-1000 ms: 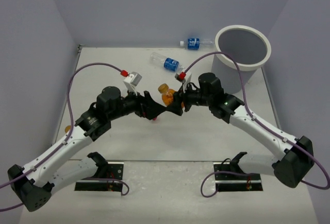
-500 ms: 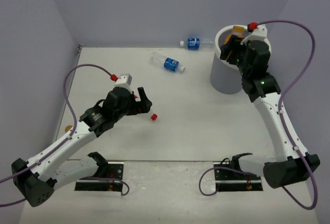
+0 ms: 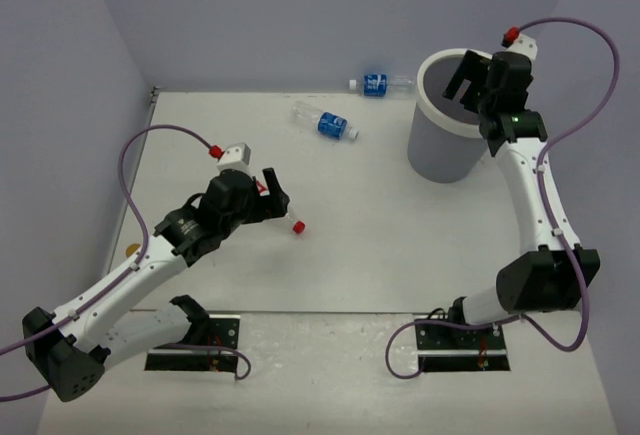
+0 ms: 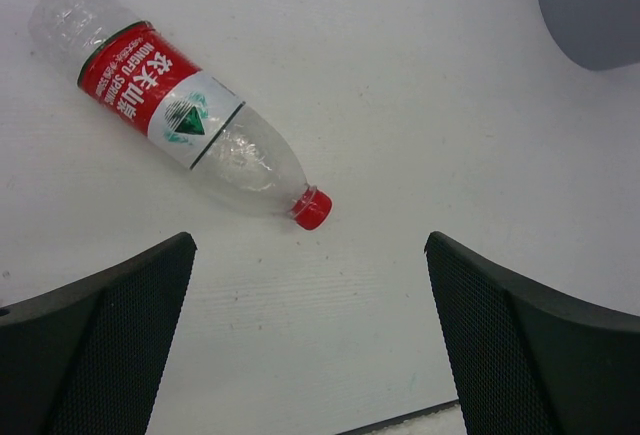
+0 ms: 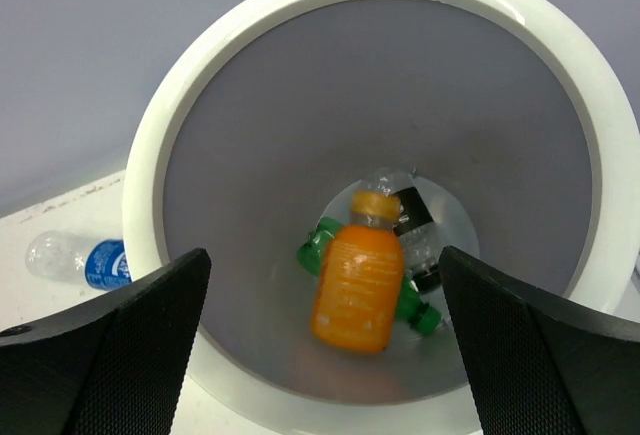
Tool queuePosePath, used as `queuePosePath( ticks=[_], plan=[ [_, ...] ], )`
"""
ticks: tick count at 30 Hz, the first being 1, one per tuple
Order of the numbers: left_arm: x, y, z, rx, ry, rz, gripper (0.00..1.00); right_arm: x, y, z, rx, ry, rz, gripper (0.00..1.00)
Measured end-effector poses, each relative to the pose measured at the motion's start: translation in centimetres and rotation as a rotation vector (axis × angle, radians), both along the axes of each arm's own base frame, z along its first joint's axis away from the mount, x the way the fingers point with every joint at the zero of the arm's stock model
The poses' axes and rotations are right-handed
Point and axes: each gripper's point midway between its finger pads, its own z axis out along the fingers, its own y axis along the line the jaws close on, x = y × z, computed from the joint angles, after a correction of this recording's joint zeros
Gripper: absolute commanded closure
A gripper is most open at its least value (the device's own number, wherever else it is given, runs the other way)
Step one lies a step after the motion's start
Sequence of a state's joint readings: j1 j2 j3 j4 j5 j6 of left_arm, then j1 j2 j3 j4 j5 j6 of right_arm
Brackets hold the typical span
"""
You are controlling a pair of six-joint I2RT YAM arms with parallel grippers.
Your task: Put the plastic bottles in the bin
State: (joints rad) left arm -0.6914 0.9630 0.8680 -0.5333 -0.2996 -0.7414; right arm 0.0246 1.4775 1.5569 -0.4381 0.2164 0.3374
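The white bin [image 3: 438,151] stands at the back right. My right gripper [image 3: 468,79] hangs open above its mouth. Down inside the bin [image 5: 250,45], a short orange bottle [image 5: 362,280] lies on a green bottle [image 5: 416,309], beside a dark-labelled bottle [image 5: 416,237]. My right gripper [image 5: 325,255] holds nothing. My left gripper [image 3: 277,201] is open over the table's middle, just short of a lying clear bottle with a red label [image 4: 175,107] and red cap [image 3: 297,227]. My left gripper [image 4: 310,290] is empty. Two clear blue-labelled bottles [image 3: 326,122] [image 3: 378,84] lie at the back.
One blue-labelled bottle [image 5: 92,261] shows just outside the bin's left rim. The bin's grey wall [image 4: 592,5] fills the top right corner of the left wrist view. A small orange object [image 3: 131,250] sits by the table's left edge. Walls enclose the back and sides.
My right gripper carried the orange bottle from the table's middle to above the bin and opened; the bottle now lies inside. My left arm drew back a little and stayed open.
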Motion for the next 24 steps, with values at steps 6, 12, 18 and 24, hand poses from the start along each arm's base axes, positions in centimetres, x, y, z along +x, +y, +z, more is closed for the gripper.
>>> queuePosePath(
  ticks=[6, 12, 18, 24],
  plan=[
    [0.0, 0.2, -0.5, 0.004, 0.007, 0.011, 0.00, -0.7, 0.4, 1.2, 0.011, -0.014, 0.018, 0.01],
    [0.8, 0.6, -2.6, 0.037, 0.062, 0.094, 0.00, -5.4, 1.3, 3.6, 0.031, -0.085, 0.076, 0.01],
    [3.1, 2.3, -7.1, 0.094, 0.186, 0.218, 0.00, -10.2, 2.6, 3.6, 0.077, -0.166, 0.138, 0.01],
    [6.7, 5.5, -11.6, 0.080, 0.287, 0.397, 0.00, -12.8, 5.0, -2.4, 0.190, -0.121, 0.229, 0.01]
  ],
)
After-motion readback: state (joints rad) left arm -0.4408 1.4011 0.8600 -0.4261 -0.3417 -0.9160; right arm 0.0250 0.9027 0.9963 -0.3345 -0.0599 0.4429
